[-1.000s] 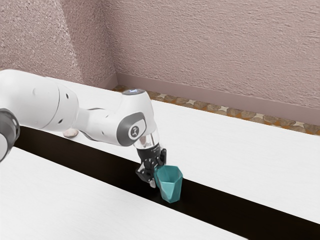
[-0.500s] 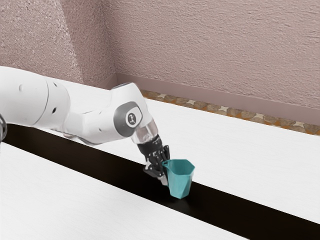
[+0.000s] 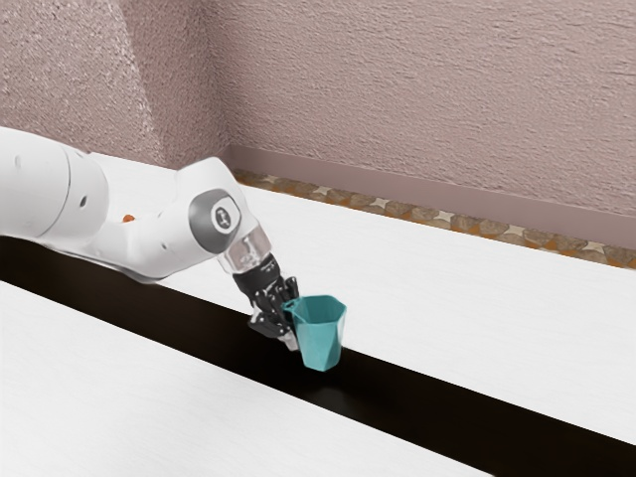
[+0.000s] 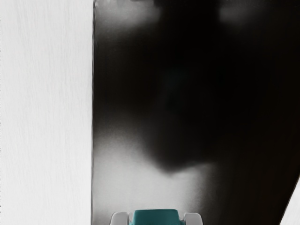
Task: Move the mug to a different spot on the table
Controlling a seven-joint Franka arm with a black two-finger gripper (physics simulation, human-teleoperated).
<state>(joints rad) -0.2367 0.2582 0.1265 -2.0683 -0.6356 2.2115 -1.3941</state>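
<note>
One teal faceted mug (image 3: 323,338) is clamped by its handle in my black pincer (image 3: 289,331), slightly tilted. Both are over the black strip (image 3: 427,402) of the white desk (image 3: 477,298).

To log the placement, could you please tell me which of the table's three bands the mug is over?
The dark middle band; the teal mug, gripped by the end effector, sits between both white bands.

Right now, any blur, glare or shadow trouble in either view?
Exterior view: even, soft light, no glare; the mug and claw read crisply against the black strip. Wrist view: the mug in the claw is fairly sharp, but a smeared dark shadow and a pale sheen lie on the black strip, and the white tabletop looks nearly washed out.
</note>
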